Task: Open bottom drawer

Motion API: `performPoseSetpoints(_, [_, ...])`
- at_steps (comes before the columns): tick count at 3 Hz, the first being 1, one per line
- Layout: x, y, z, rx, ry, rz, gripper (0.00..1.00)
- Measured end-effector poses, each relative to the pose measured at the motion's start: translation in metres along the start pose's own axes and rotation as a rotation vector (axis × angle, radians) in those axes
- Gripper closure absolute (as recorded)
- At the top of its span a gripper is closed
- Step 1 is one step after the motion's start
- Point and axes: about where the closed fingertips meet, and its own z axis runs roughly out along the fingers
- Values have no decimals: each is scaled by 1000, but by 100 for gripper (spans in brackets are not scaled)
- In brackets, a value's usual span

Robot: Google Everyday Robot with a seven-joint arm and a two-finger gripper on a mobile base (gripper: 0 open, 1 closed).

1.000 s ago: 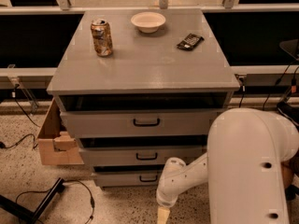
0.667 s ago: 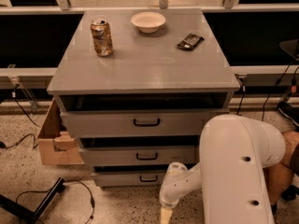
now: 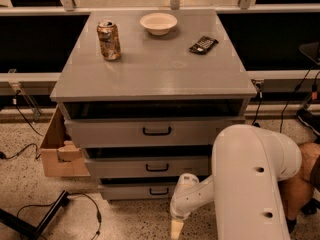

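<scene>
Pointing downward near the floor at the lower edge of the view, the gripper [image 3: 176, 229] hung from the white arm [image 3: 250, 184], in front of the grey cabinet [image 3: 150, 79]. Whether it was apart or together could not be told. It touched nothing. The bottom drawer [image 3: 125, 191] lay near, at about 11 o'clock from the gripper, its black loop handle [image 3: 159, 191] free and its front roughly in line with those above, apparently not yet drawn out. The step in hand was judged the approach. The next move called for raising the gripper toward 11 o'clock, closing on that handle, then pulling straight outward. Farther out at 12 o'clock sat the middle drawer [image 3: 115, 168], easily mistaken for the target. On the cabinet top stood a can [image 3: 109, 40] and a bowl [image 3: 158, 23].
</scene>
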Motion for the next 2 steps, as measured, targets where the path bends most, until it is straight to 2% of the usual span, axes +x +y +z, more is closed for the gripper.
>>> performPoseSetpoints(2, [35,-70,19,182,2,-8,0])
